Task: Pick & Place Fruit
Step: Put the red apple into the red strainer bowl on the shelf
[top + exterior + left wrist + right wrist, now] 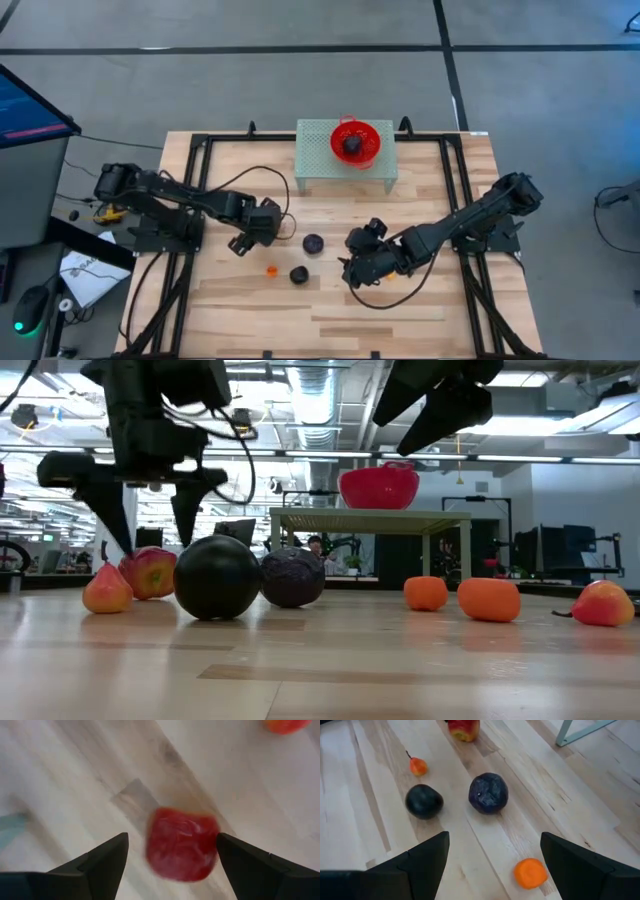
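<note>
A red fruit (182, 844) lies on the wooden table between the two fingers of my left gripper (172, 837), which is open and points down over it (150, 530). I cannot tell whether either finger touches it. Nearby lie a black fruit (299, 274), a dark purple fruit (313, 243) and a small orange fruit (271, 270). My right gripper (352, 272) hangs open above the table right of them, with nothing between its fingers (494, 835). A red bowl (368, 135) stands on a pale green stand and holds one dark fruit (352, 145).
The pale green stand (345, 170) sits at the table's far middle. In the low view, two orange fruits (426, 593) (489, 600) and a red-yellow fruit (603, 603) lie to the right. Black frame rails (190, 200) run along both sides of the table.
</note>
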Action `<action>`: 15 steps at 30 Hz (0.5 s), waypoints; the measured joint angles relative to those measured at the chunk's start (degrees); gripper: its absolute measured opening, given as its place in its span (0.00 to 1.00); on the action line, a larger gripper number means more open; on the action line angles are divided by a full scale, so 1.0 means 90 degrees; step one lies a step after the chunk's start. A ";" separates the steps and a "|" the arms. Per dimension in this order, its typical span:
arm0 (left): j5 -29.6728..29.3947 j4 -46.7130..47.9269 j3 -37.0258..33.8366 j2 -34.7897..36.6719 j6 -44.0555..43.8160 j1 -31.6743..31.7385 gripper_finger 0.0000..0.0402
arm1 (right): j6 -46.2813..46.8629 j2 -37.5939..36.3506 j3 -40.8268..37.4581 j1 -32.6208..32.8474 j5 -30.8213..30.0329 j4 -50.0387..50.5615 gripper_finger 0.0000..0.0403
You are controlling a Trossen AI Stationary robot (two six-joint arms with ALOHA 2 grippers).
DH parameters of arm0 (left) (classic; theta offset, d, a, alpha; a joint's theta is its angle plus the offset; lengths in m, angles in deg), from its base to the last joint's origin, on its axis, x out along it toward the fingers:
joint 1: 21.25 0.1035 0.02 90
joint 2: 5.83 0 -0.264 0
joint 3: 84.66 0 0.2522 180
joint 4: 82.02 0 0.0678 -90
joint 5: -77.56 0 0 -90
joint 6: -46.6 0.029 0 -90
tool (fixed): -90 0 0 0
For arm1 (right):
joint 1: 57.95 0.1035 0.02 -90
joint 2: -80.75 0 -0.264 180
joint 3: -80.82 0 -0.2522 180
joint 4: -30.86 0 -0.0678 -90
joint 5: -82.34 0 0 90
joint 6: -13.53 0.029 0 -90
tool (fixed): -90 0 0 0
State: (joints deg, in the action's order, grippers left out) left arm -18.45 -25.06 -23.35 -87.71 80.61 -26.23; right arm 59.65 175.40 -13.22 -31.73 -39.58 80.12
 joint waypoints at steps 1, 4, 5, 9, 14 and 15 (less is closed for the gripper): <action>0.0094 -0.0007 0.0000 -0.0068 -0.0011 0.0025 0.75 | 0.0000 0.0000 0.0000 0.0000 0.0000 -0.0022 0.77; 0.0151 -0.0017 0.0000 -0.0258 -0.0021 0.0037 0.75 | -0.0001 0.0000 0.0000 0.0000 0.0000 -0.0105 0.77; 0.0154 -0.0015 -0.0002 -0.0319 -0.0023 0.0060 0.75 | -0.0001 0.0000 0.0000 0.0000 0.0000 -0.0130 0.77; 0.0156 -0.0019 -0.0002 -0.0504 -0.0028 0.0137 0.75 | 0.0001 0.0000 0.0000 0.0000 0.0000 -0.0168 0.77; 0.0153 -0.0012 -0.0005 -0.0476 0.0006 0.0227 0.74 | -0.0001 0.0000 0.0002 0.0000 0.0000 -0.0196 0.77; 0.0147 -0.0014 -0.0005 -0.0430 0.0022 0.0238 0.74 | -0.0001 0.0000 0.0002 0.0000 0.0000 -0.0196 0.77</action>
State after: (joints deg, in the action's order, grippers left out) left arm -17.13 -25.19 -23.40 -91.58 80.81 -24.09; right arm 59.64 175.40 -13.20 -31.73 -39.58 78.35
